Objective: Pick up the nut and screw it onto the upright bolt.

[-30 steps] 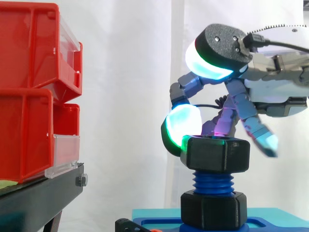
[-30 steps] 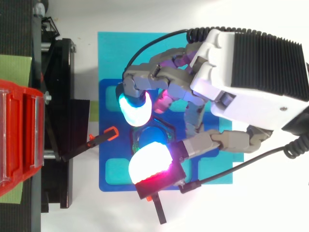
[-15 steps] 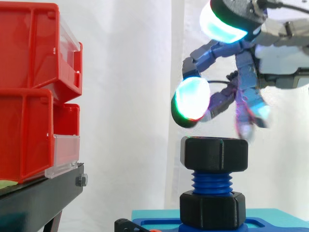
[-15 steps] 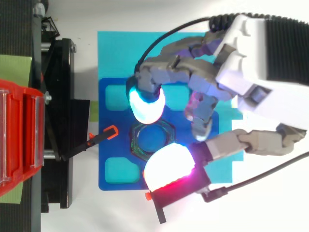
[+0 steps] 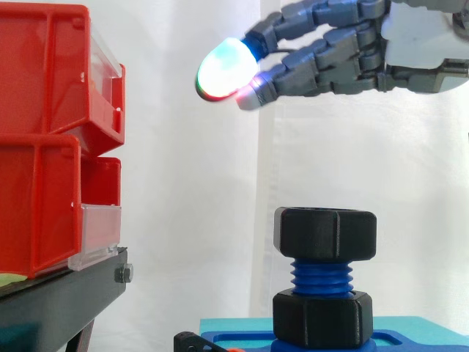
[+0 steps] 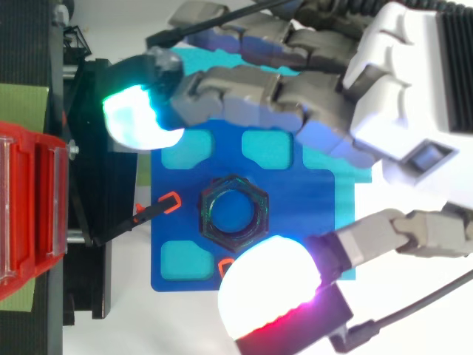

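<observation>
Blue base [image 6: 288,207] on cyan mat [image 5: 234,323]

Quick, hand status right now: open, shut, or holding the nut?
Hand: open, holding nothing; the nut sits on the bolt below it.

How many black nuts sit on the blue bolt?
2. The upper nut sits at the top of the bolt; the lower nut sits at its foot. Nothing seems hidden.

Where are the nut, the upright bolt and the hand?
nut [image 5: 326,235], side view, its front face.
upright bolt [image 5: 322,276], side view, its bare blue thread.
hand [image 5: 330,70], side view, one of its fingers.
</observation>
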